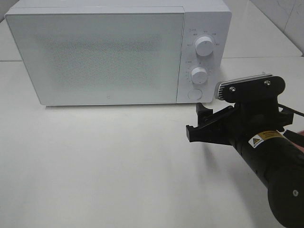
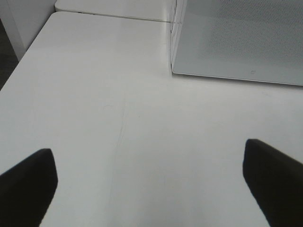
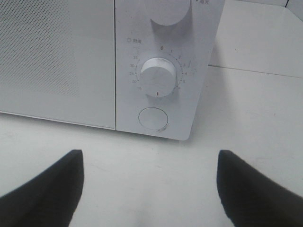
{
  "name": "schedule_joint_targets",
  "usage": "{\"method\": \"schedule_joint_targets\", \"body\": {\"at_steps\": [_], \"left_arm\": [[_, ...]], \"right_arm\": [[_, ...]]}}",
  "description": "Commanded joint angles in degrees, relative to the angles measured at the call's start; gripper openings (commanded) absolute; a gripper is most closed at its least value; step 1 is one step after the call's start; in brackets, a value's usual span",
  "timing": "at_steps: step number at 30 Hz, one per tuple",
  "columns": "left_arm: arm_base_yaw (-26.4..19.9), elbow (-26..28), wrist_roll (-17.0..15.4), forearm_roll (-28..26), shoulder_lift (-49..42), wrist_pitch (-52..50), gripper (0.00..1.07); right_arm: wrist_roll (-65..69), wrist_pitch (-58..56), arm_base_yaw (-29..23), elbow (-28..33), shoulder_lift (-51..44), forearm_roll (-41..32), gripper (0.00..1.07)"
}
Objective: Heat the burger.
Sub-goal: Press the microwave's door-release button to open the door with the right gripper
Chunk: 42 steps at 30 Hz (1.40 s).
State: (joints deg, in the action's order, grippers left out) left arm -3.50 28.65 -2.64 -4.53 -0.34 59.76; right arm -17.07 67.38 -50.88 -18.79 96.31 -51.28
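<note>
**Jaws apart before the shut microwave [image 1: 118,10]**

Your right gripper [image 1: 196,121] hovers over the table [image 1: 95,166], jaws spread, holding nothing; the microwave's round button [image 3: 152,118] sits just ahead of it, the lower dial [image 3: 158,75] above that; your left gripper [image 2: 151,184] is likewise wide open and empty, the shut door [image 2: 236,38] farther ahead; you cannot tell where the burger lies

Bright, even light; faint shadow under microwave [image 1: 95,57]; near fingers [image 3: 42,189] soft-edged.
</note>
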Motion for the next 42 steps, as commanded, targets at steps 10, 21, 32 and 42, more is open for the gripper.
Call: {"method": "schedule_joint_targets", "body": {"at_steps": [10, 21, 32, 42], "left_arm": [[0.3, -0.1, 0.0, 0.2, -1.4, -0.5, 1.0], [0.3, -0.1, 0.0, 0.2, -1.4, -0.5, 1.0], [0.3, -0.1, 0.0, 0.2, -1.4, -0.5, 1.0], [0.3, -0.1, 0.0, 0.2, -1.4, -0.5, 1.0]], "right_arm": [[25.8, 0.9, -0.3, -0.5, -0.2, 0.1, 0.72], [62.9, 0.9, -0.3, -0.5, -0.2, 0.1, 0.54], [85.4, 0.5, -0.3, -0.5, -0.2, -0.3, 0.19], [90.5, -5.4, 0.1, -0.5, -0.2, -0.3, 0.0]]}}
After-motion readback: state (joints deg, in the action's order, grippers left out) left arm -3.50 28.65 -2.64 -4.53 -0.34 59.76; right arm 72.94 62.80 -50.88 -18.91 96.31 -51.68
